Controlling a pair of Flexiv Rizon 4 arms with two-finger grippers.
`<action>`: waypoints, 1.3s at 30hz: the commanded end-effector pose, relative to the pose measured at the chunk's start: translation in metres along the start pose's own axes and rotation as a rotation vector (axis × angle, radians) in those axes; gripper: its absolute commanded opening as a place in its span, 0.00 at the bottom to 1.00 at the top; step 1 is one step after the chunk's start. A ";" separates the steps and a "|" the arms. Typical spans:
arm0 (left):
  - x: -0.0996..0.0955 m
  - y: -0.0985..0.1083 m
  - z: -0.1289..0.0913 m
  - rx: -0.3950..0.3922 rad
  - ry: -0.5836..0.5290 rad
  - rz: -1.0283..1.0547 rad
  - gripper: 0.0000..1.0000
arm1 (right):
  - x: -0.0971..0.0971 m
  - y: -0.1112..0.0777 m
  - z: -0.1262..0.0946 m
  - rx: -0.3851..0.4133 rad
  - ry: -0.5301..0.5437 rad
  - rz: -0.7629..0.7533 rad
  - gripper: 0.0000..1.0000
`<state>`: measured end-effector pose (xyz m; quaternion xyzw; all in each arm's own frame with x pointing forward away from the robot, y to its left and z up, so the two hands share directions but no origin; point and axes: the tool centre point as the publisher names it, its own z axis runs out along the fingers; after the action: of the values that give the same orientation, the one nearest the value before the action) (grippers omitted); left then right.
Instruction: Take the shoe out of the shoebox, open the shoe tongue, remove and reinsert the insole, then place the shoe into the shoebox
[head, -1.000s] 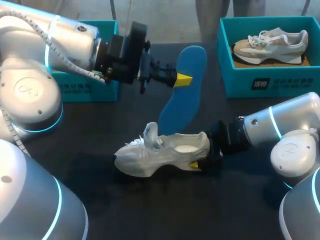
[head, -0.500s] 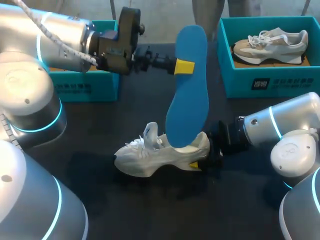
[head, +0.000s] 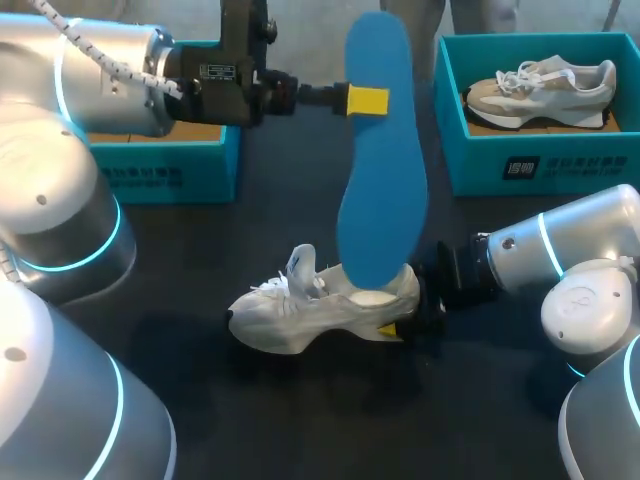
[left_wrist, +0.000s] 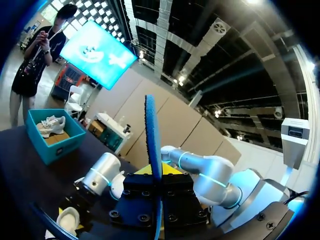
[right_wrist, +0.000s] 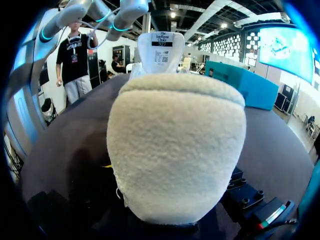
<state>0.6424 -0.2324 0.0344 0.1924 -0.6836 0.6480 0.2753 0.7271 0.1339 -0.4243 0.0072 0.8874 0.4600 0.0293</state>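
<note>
My left gripper (head: 368, 101) is shut on a blue insole (head: 382, 170) and holds it upright in the air, lower end well above the white shoe (head: 300, 318). In the left wrist view the insole (left_wrist: 151, 130) stands edge-on between that gripper's (left_wrist: 156, 186) fingers. The shoe stands on its sole on the dark table, its tongue raised. My right gripper (head: 405, 312) is shut on its heel; one yellow tip lies on the near side and the other is hidden. The right wrist view is filled by the shoe's fuzzy heel (right_wrist: 175, 150), the tongue label (right_wrist: 161, 50) standing beyond it.
A teal shoebox (head: 540, 160) at the back right holds a beige shoe (head: 545, 88). Another teal box (head: 175, 175) sits at the back left under my left arm. The dark table (head: 300, 420) is bare in front of the white shoe.
My left arm has lifted the insole and swung it from tilted to nearly upright, its lower end now well above the shoe. The right arm and the shoe have stayed still.
</note>
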 end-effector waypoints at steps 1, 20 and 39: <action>0.018 -0.005 -0.001 0.011 -0.003 -0.008 0.00 | 0.000 0.000 0.002 0.003 -0.002 0.000 0.00; 0.071 -0.011 0.005 0.042 0.056 -0.032 0.00 | 0.000 0.000 0.002 0.003 -0.002 0.000 0.00; 0.094 0.007 0.014 0.042 0.160 -0.102 0.00 | 0.000 0.000 0.002 0.003 -0.002 0.000 0.00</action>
<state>0.5678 -0.2362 0.0921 0.1791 -0.6383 0.6584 0.3564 0.7271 0.1339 -0.4243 0.0072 0.8874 0.4601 0.0292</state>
